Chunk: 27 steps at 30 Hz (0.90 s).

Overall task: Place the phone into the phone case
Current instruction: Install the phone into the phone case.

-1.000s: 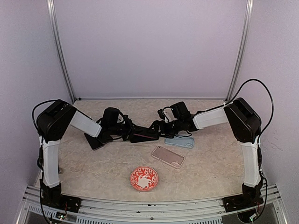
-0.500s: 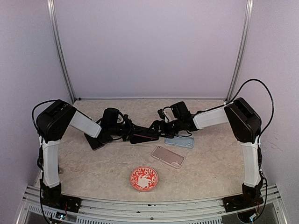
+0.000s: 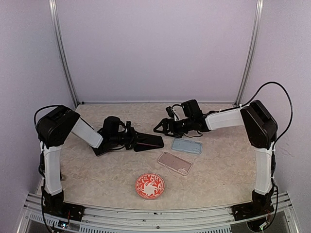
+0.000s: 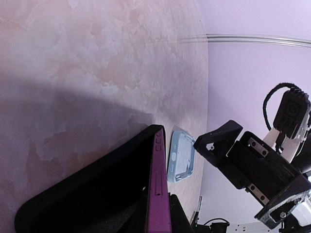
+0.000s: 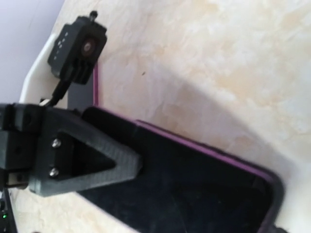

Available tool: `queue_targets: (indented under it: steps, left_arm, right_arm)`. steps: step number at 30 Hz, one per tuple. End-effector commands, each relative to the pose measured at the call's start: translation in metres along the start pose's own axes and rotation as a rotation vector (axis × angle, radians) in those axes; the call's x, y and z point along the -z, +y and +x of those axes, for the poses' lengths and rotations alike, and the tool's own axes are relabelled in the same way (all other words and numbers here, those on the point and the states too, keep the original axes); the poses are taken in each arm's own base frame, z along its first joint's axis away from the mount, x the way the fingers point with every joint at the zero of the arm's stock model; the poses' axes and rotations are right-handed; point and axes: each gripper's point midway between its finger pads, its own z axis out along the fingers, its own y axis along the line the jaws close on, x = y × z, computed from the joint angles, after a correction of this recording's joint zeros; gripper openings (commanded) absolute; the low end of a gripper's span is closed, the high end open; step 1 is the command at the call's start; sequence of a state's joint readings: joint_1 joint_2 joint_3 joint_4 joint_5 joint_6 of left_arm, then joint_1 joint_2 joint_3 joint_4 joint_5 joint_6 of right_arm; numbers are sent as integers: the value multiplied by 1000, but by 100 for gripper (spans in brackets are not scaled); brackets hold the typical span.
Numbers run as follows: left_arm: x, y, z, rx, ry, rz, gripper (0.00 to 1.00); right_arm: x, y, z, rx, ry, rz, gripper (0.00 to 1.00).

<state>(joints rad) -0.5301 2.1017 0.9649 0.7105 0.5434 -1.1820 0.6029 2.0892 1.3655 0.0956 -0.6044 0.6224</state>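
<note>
A dark phone (image 3: 148, 142) with a purple edge sits left of centre, low over the table, its near end clamped in my shut left gripper (image 3: 130, 139). In the left wrist view the phone's purple side (image 4: 158, 194) runs up from my jaws. The light blue phone case (image 3: 186, 145) lies flat just to the phone's right, also visible as a blue case (image 4: 181, 158). My right gripper (image 3: 162, 127) hangs open behind the phone, apart from it. One of my left gripper's fingers (image 5: 82, 160) shows above the phone's black screen (image 5: 194, 184).
A pinkish phone-shaped slab (image 3: 175, 162) lies in front of the blue case. A red patterned plate (image 3: 149, 185) sits near the front edge. The left wrist camera (image 5: 80, 48) shows in the right wrist view. Walls and metal posts enclose the back.
My right gripper has drawn back and up from the phone, towards the rear right. The left gripper has shifted slightly left with the phone still in it.
</note>
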Motion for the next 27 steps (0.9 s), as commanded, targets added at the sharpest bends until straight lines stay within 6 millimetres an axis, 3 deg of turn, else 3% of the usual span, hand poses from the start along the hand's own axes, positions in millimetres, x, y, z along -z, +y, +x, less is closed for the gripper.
queue_targets:
  steps: [1, 14, 27]
  left_arm:
    - [7, -27, 4, -47, 24, 109, 0]
    - [23, -72, -2, -120, 4, 245, 0]
    - [35, -105, 1, -178, -4, 353, 0]
  right_arm:
    - [13, 1, -15, 16, -29, 8, 100]
    - [12, -8, -6, 4, -2, -5, 100]
    - [13, 14, 9, 8, 34, -145, 97]
